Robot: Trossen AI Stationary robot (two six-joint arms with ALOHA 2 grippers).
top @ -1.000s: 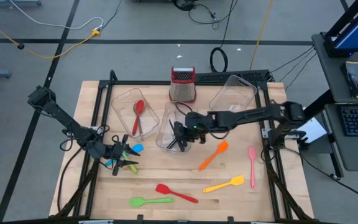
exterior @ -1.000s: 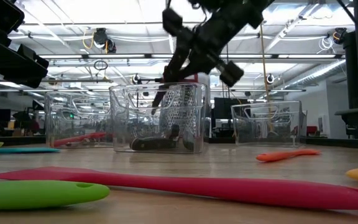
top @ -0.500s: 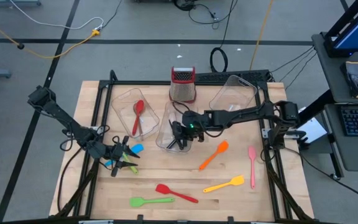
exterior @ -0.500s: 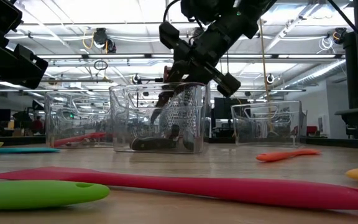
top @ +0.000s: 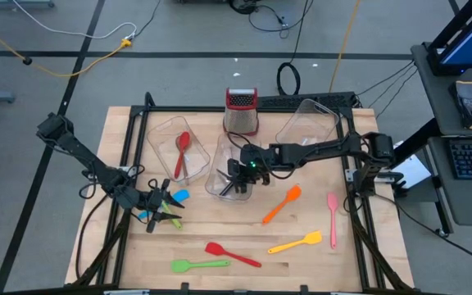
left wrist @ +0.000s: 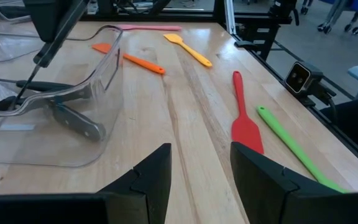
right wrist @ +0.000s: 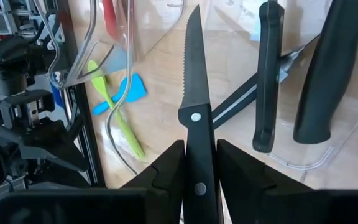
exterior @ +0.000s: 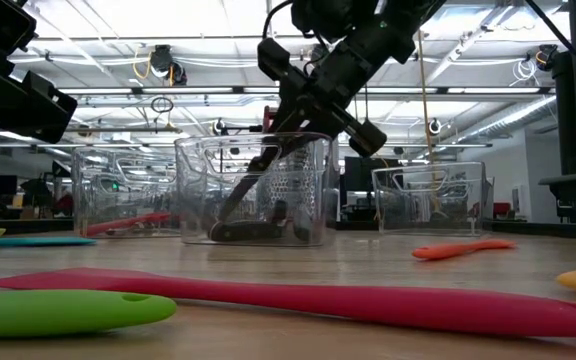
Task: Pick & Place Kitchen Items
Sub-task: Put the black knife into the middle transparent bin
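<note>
Two arms worked the table: at left we saw the left gripper (top: 164,206), fingers parted and empty, hovering over a blue spatula (top: 180,196). At centre the right gripper (top: 238,171) pinched a black-handled knife (right wrist: 197,134) over the middle clear tub (top: 217,175); orange (top: 282,203), yellow (top: 296,242) and pink (top: 333,219) spatulas lay rightward.

The knife's (right wrist: 197,118) handle end is cut off by the right wrist view's edge — its tip in clear view.

No legible text or labels.
</note>
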